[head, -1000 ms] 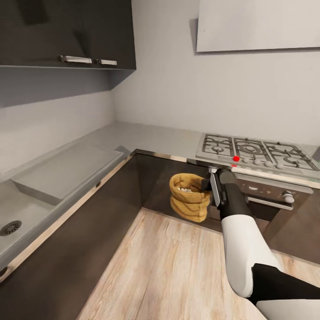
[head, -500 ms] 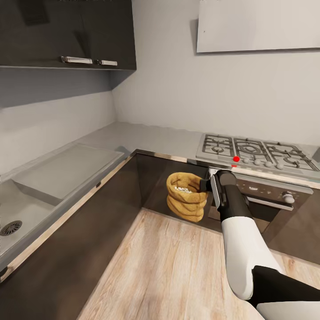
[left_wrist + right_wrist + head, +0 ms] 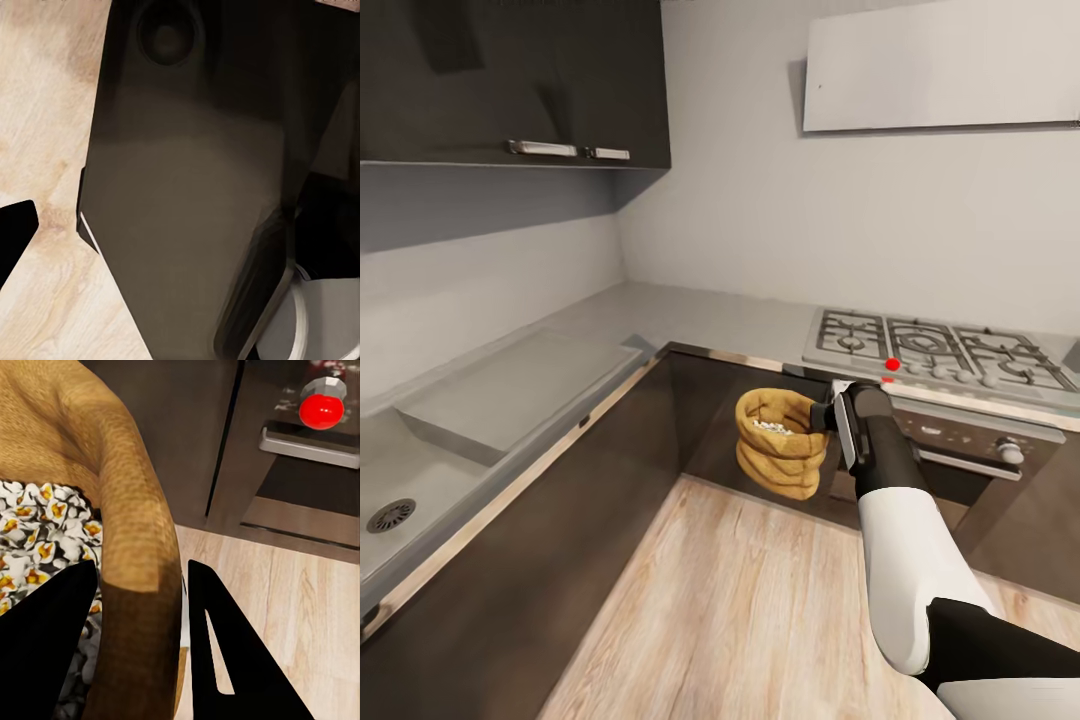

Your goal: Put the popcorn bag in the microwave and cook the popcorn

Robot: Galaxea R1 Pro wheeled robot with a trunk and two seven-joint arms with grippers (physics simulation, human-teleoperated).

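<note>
The popcorn bag [image 3: 780,445] is a tan crumpled sack hanging in the air above the wooden floor, in front of the dark base cabinets. My right gripper [image 3: 822,415] is shut on its rolled rim from the right. In the right wrist view the rim [image 3: 127,510] sits pinched between the two black fingers [image 3: 52,630], one inside the bag and one outside. White puffed popcorn [image 3: 37,532] with yellow centres fills the bag. The grey countertop [image 3: 690,315] runs along the corner behind it. The left wrist view looks at a dark part of my own body and floor, with one black fingertip [image 3: 15,232] at the edge.
A gas hob [image 3: 940,350] with grey grates sits on the counter to the right, above a dark oven [image 3: 970,450] with a bar handle. A sink [image 3: 400,500] and drainer lie along the left counter. Dark wall cabinets [image 3: 510,80] hang above. Wooden floor [image 3: 740,600] lies between the cabinets.
The bag and my right gripper shifted slightly left and up a second ago, then held still. The head camera has since tilted up a little, so the whole scene sits lower.
</note>
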